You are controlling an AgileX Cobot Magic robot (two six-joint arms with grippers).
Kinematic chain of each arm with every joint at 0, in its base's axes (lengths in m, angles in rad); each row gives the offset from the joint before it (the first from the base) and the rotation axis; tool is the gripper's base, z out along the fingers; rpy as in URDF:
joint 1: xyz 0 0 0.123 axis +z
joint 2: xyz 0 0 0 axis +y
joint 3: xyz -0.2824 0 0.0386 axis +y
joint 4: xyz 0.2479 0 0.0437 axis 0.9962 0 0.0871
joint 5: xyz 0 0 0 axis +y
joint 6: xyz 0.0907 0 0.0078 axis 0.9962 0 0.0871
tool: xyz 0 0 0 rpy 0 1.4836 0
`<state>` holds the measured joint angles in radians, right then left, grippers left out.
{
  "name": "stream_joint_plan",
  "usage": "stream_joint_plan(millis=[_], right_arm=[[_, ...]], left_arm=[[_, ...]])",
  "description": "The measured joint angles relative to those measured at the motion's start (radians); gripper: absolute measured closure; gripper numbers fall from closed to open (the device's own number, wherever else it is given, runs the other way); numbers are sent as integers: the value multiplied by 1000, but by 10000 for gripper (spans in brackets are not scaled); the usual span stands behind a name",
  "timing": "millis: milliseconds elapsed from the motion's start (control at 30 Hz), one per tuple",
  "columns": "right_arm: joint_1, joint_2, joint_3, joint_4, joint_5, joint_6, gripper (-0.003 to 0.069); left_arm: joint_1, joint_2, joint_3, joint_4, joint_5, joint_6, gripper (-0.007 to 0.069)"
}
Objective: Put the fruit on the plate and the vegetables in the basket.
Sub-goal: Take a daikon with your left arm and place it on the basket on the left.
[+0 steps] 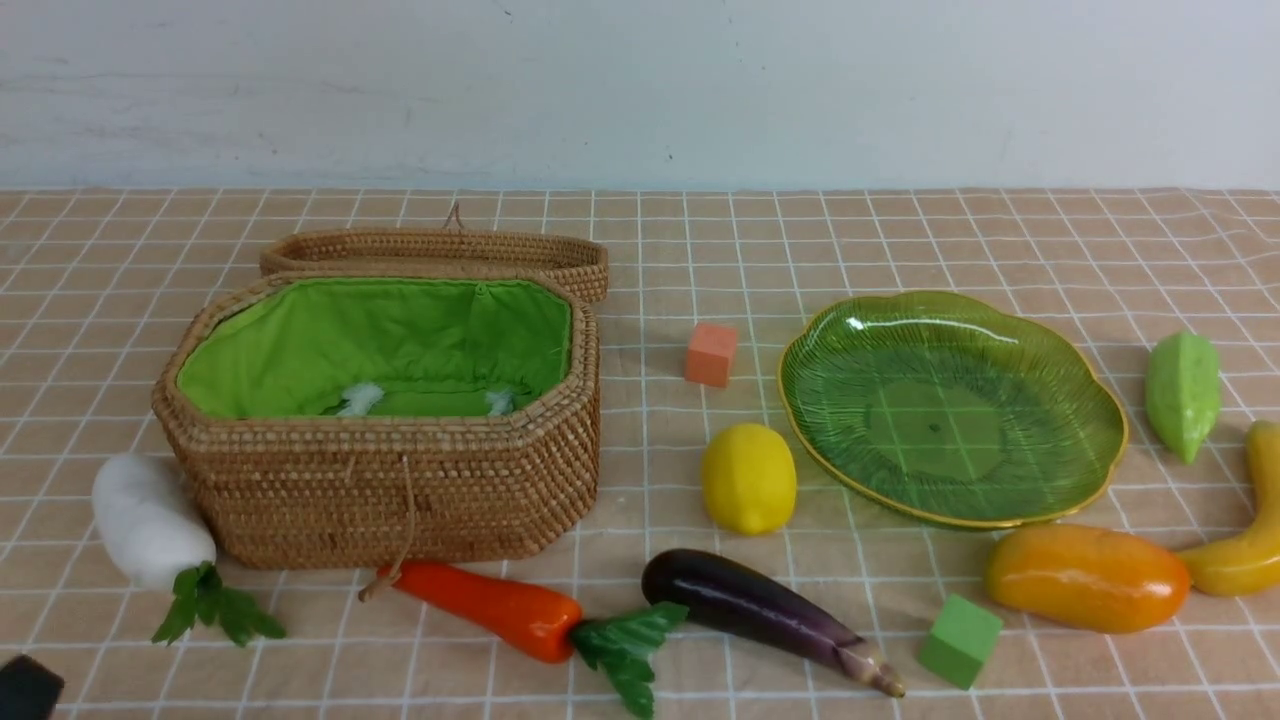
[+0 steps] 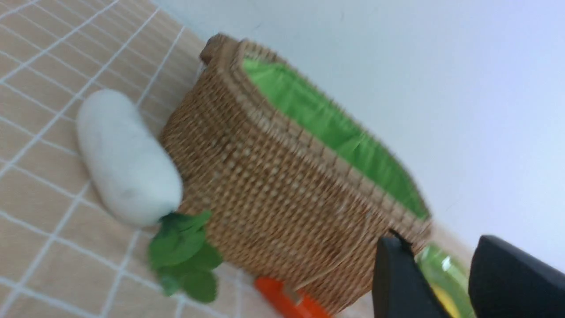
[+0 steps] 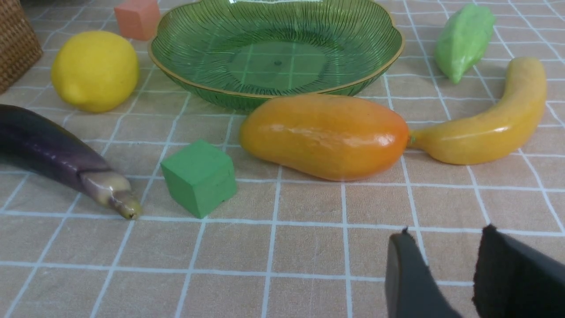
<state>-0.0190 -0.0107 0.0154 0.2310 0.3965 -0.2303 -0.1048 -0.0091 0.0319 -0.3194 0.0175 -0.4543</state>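
Sorting not begun: basket (image 1: 400,490), lid (image 1: 440,250) flipped back for loading, left half of tabletop (image 1: 700,260); radish (image 1: 150,520) against it; carrot (image 1: 490,605), eggplant (image 1: 750,600) by near edge; ridged vegetable (image 1: 1183,390) by right edge. Bare plate (image 1: 950,410) right half; lemon (image 1: 748,478), mango (image 1: 1087,578), banana (image 1: 1245,545) around it. Both left gripper (image 2: 437,240), right gripper (image 3: 446,232): fingers spread, empty, ready.

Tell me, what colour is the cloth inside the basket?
Bright green. The cloth lining inside the wicker basket shows best in the front view.

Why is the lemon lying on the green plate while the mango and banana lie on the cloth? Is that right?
Not quite. The lemon lies on the cloth beside the plate, not on it, as the front view shows. The mango and banana do lie on the cloth.
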Motion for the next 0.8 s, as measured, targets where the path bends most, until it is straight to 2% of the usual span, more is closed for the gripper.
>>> stream_joint_plan(millis=[133,233,367,400,433,600,800], right_arm=[[0,0,0,0,0,0,417],[0,0,0,-4,0,0,417],[0,0,0,-4,0,0,417],[0,0,0,-4,0,0,417],[0,0,0,-4,0,0,417],[0,0,3,2,-23,5,417],[0,0,11,331,-188,218,417]], left_arm=[[0,0,0,-85,-106,-35,389],[0,0,-13,-111,-70,-36,421],[0,96,-165,-65,161,15,566],[0,113,-174,-62,178,20,580],[0,164,-237,-38,232,66,626],[0,371,-426,-10,392,175,638],[0,551,-525,-2,613,204,638]])
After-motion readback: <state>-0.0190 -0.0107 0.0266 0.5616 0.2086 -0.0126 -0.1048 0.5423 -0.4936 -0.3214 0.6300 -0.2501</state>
